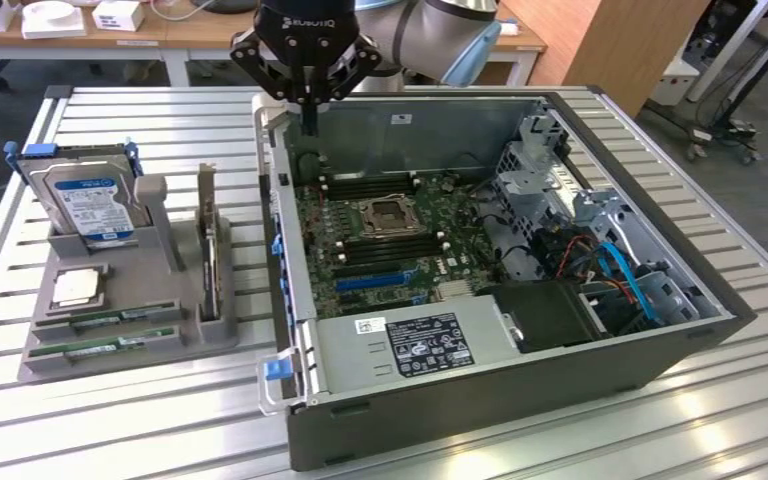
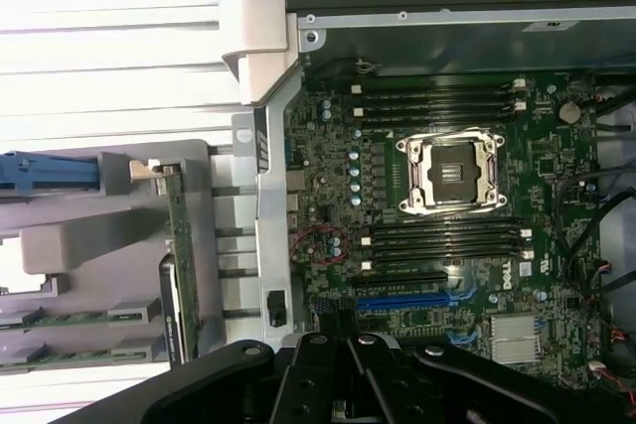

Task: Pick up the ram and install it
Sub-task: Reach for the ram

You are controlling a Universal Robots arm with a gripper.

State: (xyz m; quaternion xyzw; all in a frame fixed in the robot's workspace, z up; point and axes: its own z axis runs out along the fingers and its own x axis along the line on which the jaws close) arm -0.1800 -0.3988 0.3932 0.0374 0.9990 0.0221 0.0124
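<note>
We see the jaws pinched together on nothing, pointing down over the far wall of the open computer case [image 1: 491,400]. The ram [image 1: 124,318] sits well away from them, outside the case toward the exterior view's left, in a grey rack [image 1: 117,368] on the counter [image 1: 117,440]. It lies level, its long axis along the counter's slats and its lower edge sunk in a slot. A second stick [image 1: 104,347] lies just beside it. In the wrist view the picture's edge cuts both sticks off.

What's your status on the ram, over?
Gripper shut, empty, over the edge of the open case. Ram in grey holder, untouched, second stick alongside. Expansion card upright between ram and case.
</note>
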